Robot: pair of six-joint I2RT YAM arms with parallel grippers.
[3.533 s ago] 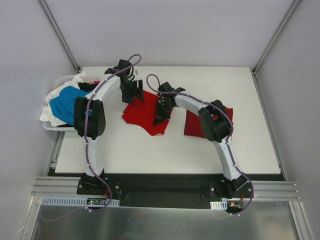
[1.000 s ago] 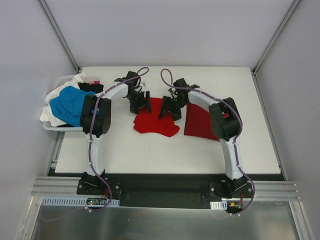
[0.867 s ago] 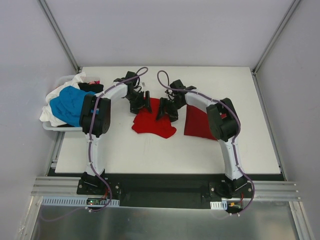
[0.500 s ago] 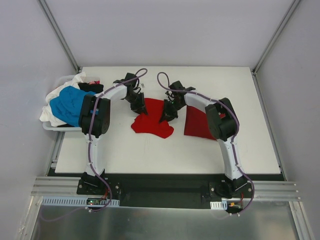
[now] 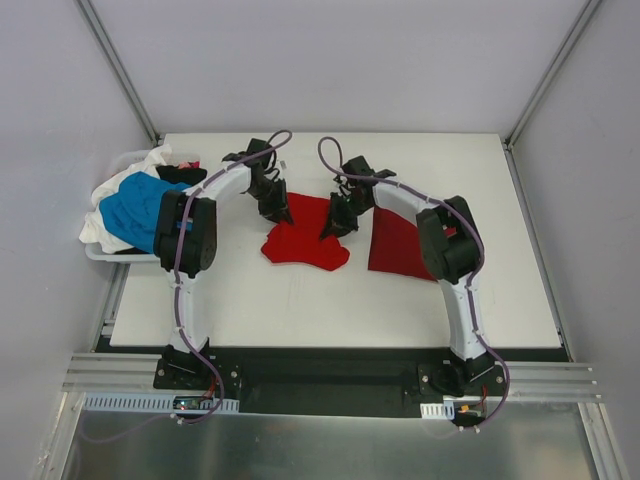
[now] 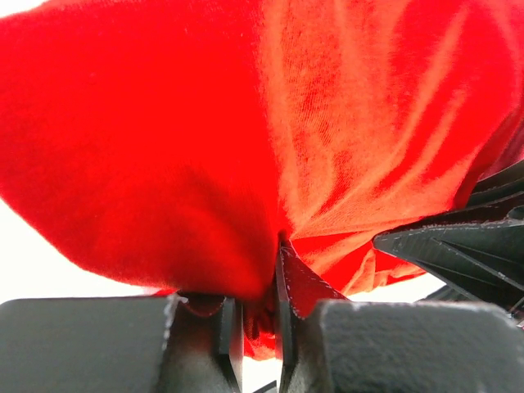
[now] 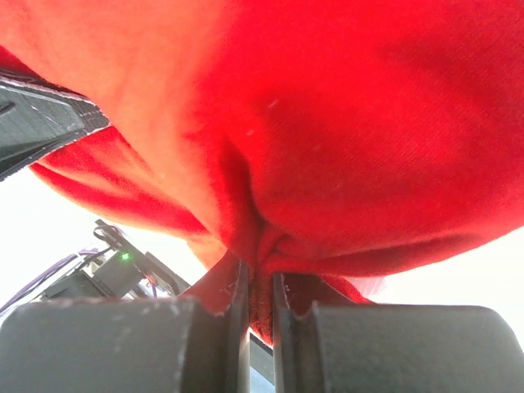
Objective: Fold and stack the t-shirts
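Looking steeply down from high above and behind the arm bases over the whole desk (image 5: 300,300), and from each wrist, very close along the left end effector (image 6: 258,295) and right end effector (image 7: 259,288), into the same red t-shirt (image 5: 305,245) shared by all three.

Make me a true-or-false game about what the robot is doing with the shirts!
1. The left fingers and right fingers both pinch the middle red t-shirt. True.
2. The blue t-shirt lies spread out between the two arms. False: it tops the heap of clothes at the far left.
3. A folded red t-shirt lies flat to the right of the pinched one. True.
4. The left fingers are wide open. False: they are shut on red cloth.
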